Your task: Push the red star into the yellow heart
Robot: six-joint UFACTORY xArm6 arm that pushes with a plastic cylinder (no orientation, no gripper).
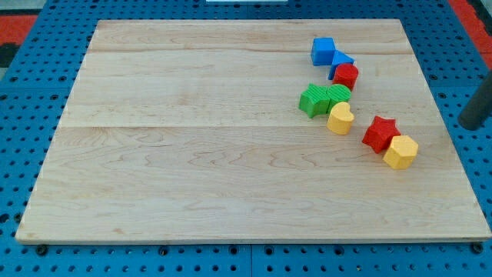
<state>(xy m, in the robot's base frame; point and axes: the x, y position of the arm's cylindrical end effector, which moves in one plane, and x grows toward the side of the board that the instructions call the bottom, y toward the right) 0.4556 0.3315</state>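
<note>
The red star [380, 133] lies on the right part of the wooden board [192, 154]. The yellow heart [340, 118] is a short gap to its left and slightly higher. A yellow hexagon block [400, 151] touches the star's lower right side. My tip [469, 125] shows at the view's right edge, off the board's side. It is well to the right of the star and touches no block.
Two green blocks [313, 100] [338, 95] sit side by side just above the heart, touching it. Above them is a red block [346, 75], then a blue block [340, 61] and a blue cube [323, 51]. Blue pegboard surrounds the board.
</note>
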